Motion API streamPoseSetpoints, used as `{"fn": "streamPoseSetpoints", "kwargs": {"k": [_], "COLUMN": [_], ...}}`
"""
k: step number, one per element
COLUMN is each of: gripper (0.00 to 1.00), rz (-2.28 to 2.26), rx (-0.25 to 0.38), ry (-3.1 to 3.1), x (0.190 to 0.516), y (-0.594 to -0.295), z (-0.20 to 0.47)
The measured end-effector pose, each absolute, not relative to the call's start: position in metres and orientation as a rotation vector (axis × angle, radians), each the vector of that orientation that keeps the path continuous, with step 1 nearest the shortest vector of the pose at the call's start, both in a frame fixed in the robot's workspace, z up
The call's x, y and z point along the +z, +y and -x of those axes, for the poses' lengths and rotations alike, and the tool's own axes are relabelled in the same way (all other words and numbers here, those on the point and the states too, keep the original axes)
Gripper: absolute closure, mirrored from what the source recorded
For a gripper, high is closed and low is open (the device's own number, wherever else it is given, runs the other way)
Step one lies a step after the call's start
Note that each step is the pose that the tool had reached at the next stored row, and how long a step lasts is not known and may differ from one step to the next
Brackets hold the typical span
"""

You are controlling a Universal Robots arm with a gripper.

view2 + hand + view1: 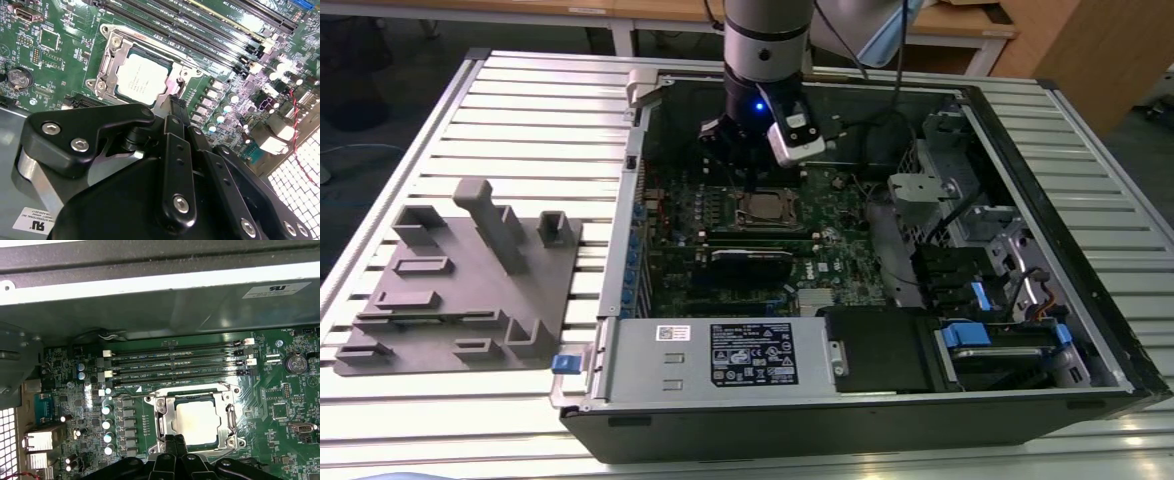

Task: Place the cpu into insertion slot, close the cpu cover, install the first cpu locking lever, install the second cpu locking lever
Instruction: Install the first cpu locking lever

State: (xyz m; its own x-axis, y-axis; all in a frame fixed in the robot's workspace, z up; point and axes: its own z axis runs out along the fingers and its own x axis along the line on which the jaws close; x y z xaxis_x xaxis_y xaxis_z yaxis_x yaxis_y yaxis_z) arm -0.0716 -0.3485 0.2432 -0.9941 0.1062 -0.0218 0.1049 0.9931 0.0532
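The hand (pixel 173 440), pinched narrow, is hanging beside the cpu cover (pixel 165 412), which is lying over the cpu (pixel 766 208) at the exterior view's middle.

Silvery-grey cpu (pixel 141 80), silver cpu cover (pixel 113 54), green motherboard (pixel 60 60), black end effector (pixel 175 106)

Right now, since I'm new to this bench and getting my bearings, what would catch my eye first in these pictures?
A small silvery square cpu sits in place on the green motherboard, a thin silver cover frame flat around it, the black tool at the frame's edge. The open black computer case stands on a slatted metal table, a grey moulded fixture plate beside it at the exterior view's left.
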Motion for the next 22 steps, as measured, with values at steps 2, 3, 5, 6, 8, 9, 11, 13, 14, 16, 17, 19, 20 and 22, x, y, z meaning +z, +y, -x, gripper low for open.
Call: {"fn": "streamPoseSetpoints", "kwargs": {"k": [2, 3, 5, 6, 8, 9, 11, 13, 14, 16, 17, 19, 20, 22], "gripper": [0.89, 0.89, 0.89, 0.89, 0.89, 0.89, 0.89, 0.89, 0.89, 0.89, 0.89, 0.89, 0.89, 0.89], "rz": [-0.165, -0.165, -0.165, -0.165, -0.165, -0.165, -0.165, -0.165, -0.165, -0.165, -0.165, -0.165, -0.165, -0.165], "rx": [0.081, 0.081, 0.081, 0.081, 0.081, 0.081, 0.081, 0.081, 0.081, 0.081, 0.081, 0.081, 0.081, 0.081], "ry": [3.112, 3.112, 3.112, 3.112, 3.112, 3.112, 3.112, 3.112, 3.112, 3.112, 3.112, 3.112, 3.112, 3.112], "x": [0.243, 0.243, 0.243, 0.243, 0.243, 0.243, 0.243, 0.243, 0.243, 0.243, 0.243, 0.243, 0.243, 0.243], "y": [-0.349, -0.349, -0.349, -0.349, -0.349, -0.349, -0.349, -0.349, -0.349, -0.349, -0.349, -0.349, -0.349, -0.349], "z": [0.074, 0.074, 0.074, 0.074, 0.074, 0.075, 0.075, 0.076, 0.077, 0.079, 0.08, 0.082, 0.083, 0.085]}}
